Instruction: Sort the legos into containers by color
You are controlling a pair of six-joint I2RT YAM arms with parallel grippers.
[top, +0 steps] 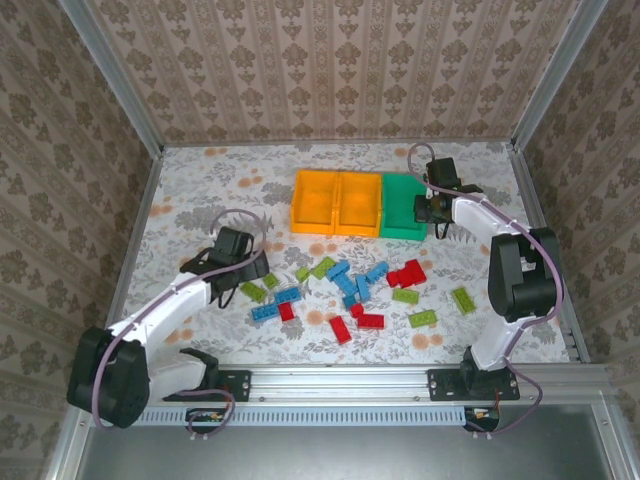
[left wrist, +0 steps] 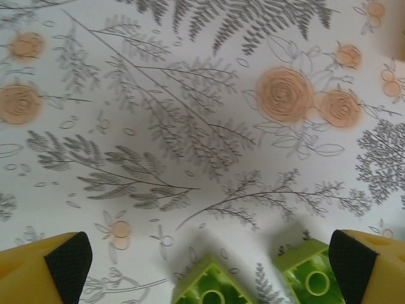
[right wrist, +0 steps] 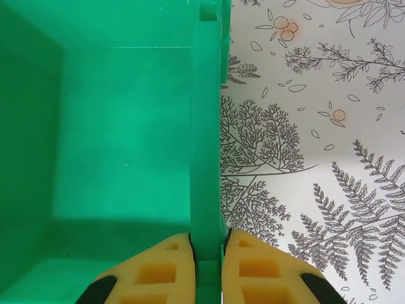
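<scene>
Sorting looks barely begun: the legos (top: 345,280) lie scattered on the counter (top: 200,190) just in front of the green bin (top: 403,205) and of the two orange bins (top: 315,200) on its left. The right pincer (right wrist: 207,246) is clamped on the green bin's right wall, seemingly steadying or shifting it. The left pincer (left wrist: 209,256), well off to the bin's front-left, gapes wide and holds nothing, with two lime bricks (left wrist: 212,288) between its fingers. Its next move is probably to lower and close on one brick alone.
</scene>
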